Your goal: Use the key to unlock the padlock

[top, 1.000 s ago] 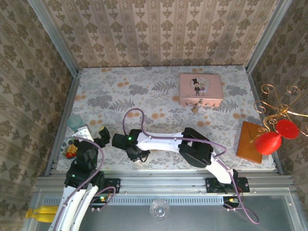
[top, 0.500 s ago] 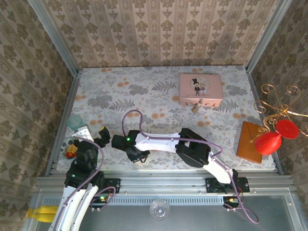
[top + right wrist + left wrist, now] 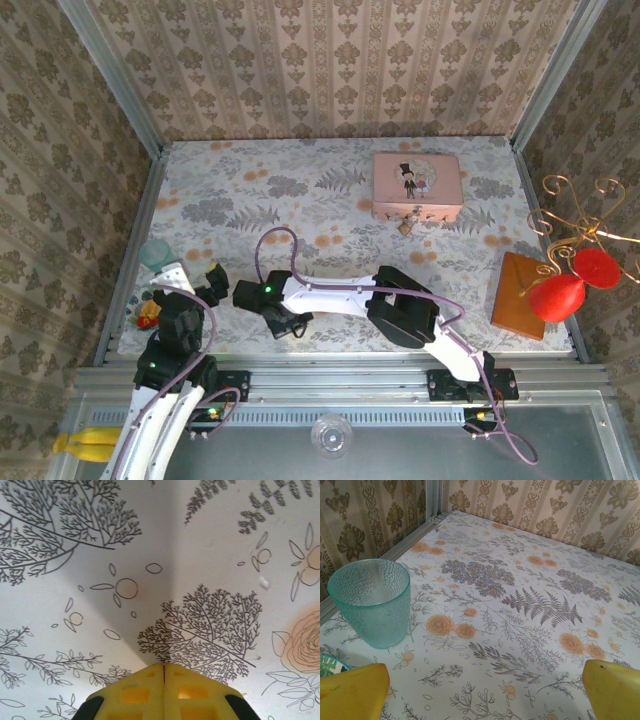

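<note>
The tiny brass padlock (image 3: 406, 227) hangs at the front edge of the pink tin (image 3: 417, 185), far back right on the table. No key can be seen in any view. My right gripper (image 3: 286, 326) is low over the floral tablecloth at the near centre-left. In the right wrist view this gripper (image 3: 163, 666) is shut, its yellow pads pressed together with nothing visible between them, just above the cloth. My left gripper (image 3: 205, 284) rests near the left edge. In the left wrist view it (image 3: 485, 692) is open, with bare cloth between its yellow fingertips (image 3: 352, 692).
A teal plastic cup (image 3: 370, 602) stands upright just ahead and left of the left gripper. Small colourful items (image 3: 148, 315) lie at the left edge. A wooden block (image 3: 518, 293) and a gold stand with red ornaments (image 3: 570, 282) occupy the right side. Patterned walls enclose the table.
The right wrist shifts a few pixels left and back again near the same spot. The left arm and the padlock stay still.
</note>
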